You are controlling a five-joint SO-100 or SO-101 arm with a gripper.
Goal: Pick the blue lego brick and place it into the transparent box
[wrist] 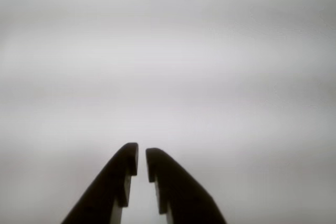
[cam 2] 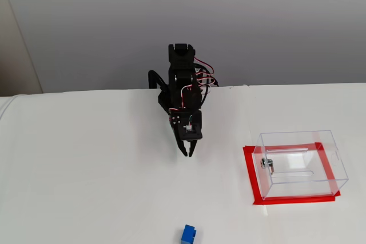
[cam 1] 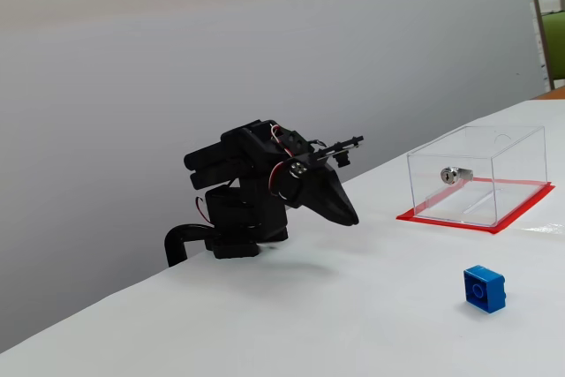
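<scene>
While your gripper (wrist: 142, 156) is hovering nearly pressed together, empty, blue lego brick (cam 2: 189, 234) is lying near table's (cam 2: 86, 198) front edge, transparent box (cam 2: 300, 164) sitting right.

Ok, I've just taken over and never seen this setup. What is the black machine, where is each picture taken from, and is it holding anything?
The black machine is a small folded robot arm on a white table. Its end effector, nearly shut, holds nothing. One picture looks along those fingers; one fixed view sees the arm from the side, the other from in front and above. On the table lie a small bright blue plastic brick and a clear plastic box on a red-edged base, with a small silver metal cylinder seen through its wall.
</scene>
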